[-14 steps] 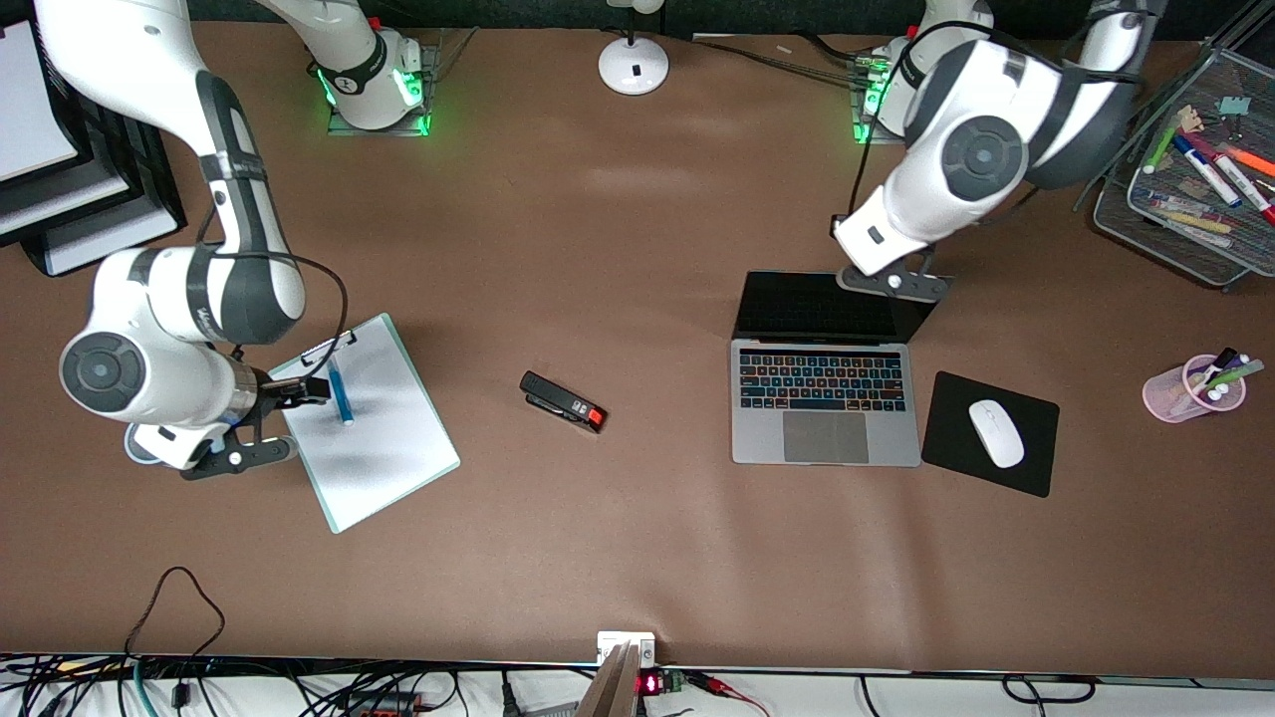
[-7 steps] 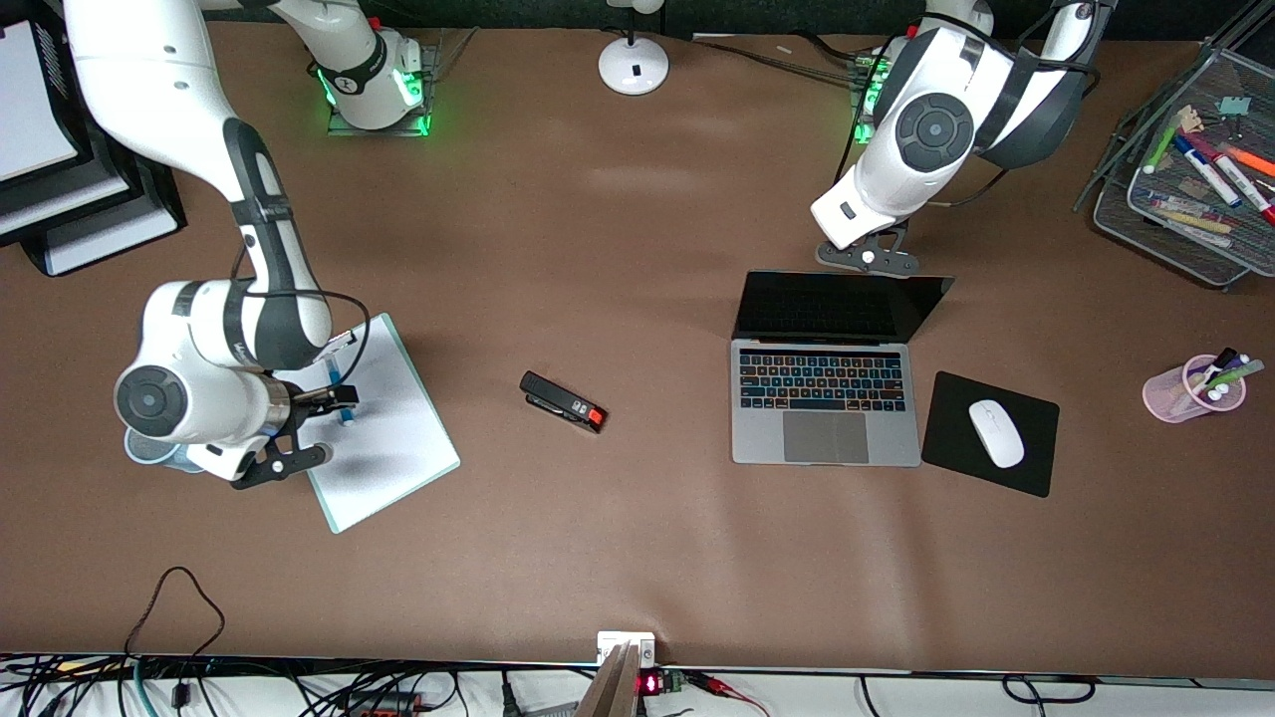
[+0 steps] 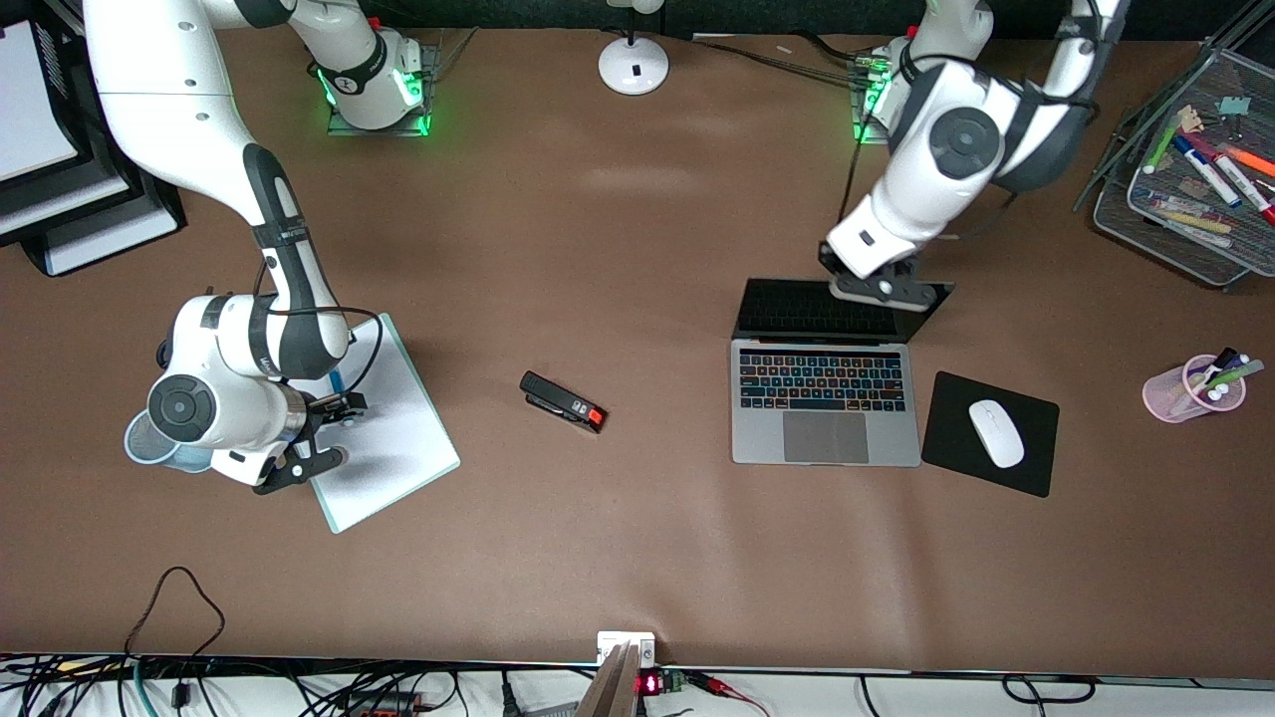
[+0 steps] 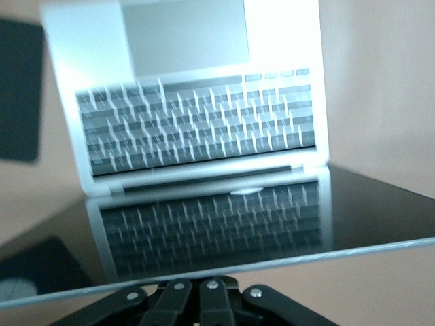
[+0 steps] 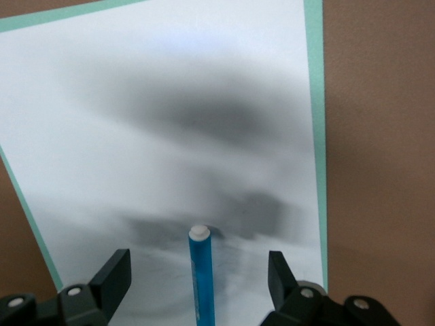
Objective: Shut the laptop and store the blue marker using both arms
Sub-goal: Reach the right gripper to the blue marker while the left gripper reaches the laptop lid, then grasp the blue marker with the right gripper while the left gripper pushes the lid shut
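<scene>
Right gripper (image 5: 197,282) sits low over the clipboard (image 3: 383,428) at the right arm's end of the table, fingers spread wide with the blue marker (image 5: 201,275) lying on the white sheet between them, not yet gripped. Left gripper (image 3: 877,289) is at the top edge of the laptop (image 3: 825,398) screen, which stands open, leaning back away from the keyboard; laptop sits beside the black mouse pad (image 3: 991,433). Risks, as judged: the marker is round and lies loose on smooth paper, so an off-centre closing could roll or flick it away from the fingers, or the fingertips could drag the sheet. At the laptop, pushing the lid near one corner could skid or twist the base toward the mouse pad, and a fast push could slam the lid. Hard to make out: whether the left gripper's closed fingers touch the lid. In the front view the right arm's wrist covers most of the marker.
</scene>
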`<action>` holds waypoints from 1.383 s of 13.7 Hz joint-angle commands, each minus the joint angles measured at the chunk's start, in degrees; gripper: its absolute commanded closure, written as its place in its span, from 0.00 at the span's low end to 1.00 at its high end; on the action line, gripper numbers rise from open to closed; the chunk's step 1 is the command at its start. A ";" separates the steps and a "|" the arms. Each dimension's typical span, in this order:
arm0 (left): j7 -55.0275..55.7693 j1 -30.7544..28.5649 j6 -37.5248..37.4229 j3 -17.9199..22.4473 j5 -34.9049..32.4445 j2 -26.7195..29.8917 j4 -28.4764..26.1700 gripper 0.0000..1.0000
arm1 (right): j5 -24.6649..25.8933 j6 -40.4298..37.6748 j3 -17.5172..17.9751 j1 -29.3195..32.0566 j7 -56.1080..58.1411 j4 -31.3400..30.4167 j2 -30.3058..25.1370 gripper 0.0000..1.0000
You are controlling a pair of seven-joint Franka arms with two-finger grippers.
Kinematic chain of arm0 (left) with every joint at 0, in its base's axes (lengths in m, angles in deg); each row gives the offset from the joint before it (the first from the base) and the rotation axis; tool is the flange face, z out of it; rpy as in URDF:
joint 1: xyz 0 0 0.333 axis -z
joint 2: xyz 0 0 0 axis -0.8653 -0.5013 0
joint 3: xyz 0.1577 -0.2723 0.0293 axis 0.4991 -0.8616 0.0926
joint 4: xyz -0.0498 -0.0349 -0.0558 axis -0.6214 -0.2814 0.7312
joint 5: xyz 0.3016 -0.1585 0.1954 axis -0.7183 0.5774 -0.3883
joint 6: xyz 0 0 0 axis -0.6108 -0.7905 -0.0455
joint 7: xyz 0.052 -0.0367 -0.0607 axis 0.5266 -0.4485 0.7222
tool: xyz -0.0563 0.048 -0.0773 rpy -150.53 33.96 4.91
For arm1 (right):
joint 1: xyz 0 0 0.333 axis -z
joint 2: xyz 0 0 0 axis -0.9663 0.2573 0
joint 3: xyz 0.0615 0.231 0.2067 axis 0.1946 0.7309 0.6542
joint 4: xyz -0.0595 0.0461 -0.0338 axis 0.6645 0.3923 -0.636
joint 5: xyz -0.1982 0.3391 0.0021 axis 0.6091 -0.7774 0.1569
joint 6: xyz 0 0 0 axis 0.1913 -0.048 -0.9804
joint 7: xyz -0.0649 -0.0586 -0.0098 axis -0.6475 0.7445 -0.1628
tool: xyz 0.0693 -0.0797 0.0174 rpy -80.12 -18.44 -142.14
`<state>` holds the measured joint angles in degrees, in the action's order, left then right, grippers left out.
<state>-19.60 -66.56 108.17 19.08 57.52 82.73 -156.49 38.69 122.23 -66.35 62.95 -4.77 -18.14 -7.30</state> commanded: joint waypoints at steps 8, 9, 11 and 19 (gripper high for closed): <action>-1.35 -5.57 5.60 -0.57 -12.64 -17.36 15.50 1.00 | -0.92 3.91 0.07 -0.17 3.40 -3.31 0.60 0.22; -1.35 -5.66 5.86 -0.57 -13.17 -19.20 17.17 1.00 | -0.92 3.91 0.07 -0.17 3.40 -3.31 0.60 0.23; -1.35 -6.01 9.63 -0.31 -14.66 -22.37 18.07 1.00 | -0.92 3.91 0.07 -0.17 3.32 -3.31 1.04 0.31; -1.87 -6.19 22.38 0.13 -14.75 -32.75 18.15 1.00 | -1.00 3.91 0.07 -0.17 2.53 -3.31 1.13 0.54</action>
<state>-20.44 -72.40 128.61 19.49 44.18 52.83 -140.08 38.67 125.46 -66.28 62.94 -2.41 -21.05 -6.06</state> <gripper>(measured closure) 0.991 0.498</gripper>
